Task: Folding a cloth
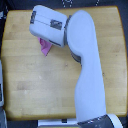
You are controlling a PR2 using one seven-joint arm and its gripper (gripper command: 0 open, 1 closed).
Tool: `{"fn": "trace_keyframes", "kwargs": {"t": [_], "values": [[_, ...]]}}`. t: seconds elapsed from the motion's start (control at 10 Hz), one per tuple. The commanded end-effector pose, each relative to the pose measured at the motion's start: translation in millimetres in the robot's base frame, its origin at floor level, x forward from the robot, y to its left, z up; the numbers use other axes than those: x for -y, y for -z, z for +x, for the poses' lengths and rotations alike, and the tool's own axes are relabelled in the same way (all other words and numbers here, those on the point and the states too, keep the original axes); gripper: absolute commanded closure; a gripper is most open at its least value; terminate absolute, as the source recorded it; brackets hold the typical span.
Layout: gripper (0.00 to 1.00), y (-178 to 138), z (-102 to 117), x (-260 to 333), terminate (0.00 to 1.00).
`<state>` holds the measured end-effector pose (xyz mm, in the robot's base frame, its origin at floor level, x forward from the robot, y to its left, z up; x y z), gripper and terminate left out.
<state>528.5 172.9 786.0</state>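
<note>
**Robot mid-fold, cloth almost completely hidden under the arm**

Exterior view, top-down-ish: there's one big white arm coming up from the bottom edge and bending over toward the exterior view's left. Its boxy wrist end sits over the upper-left part of the wooden table.

The pink cloth is only a small corner poking out just below that wrist block; the rest is covered. The gripper itself is hidden underneath, so I can't tell whether it's holding the fabric or spread apart.

My guess is it's working a corner or edge right now. To do this well, I'd keep the pull low and smooth so the thin fabric lays flat, and land corner on corner.

Count: one arm, one cloth, one table.
</note>
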Motion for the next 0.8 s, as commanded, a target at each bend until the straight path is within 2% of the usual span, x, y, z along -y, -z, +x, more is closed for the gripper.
{"fn": "trace_keyframes", "kwargs": {"t": [0.0, 0.3, 0.5, 0.7], "values": [[1.00, 30.7, 40.3, -31.1, 0.00], [1.00, 49.9, 42.8, -33.4, 0.00], [1.00, 46.5, 62.3, -34.3, 0.00], [1.00, 39.3, 92.3, -27.1, 0.00]]}}
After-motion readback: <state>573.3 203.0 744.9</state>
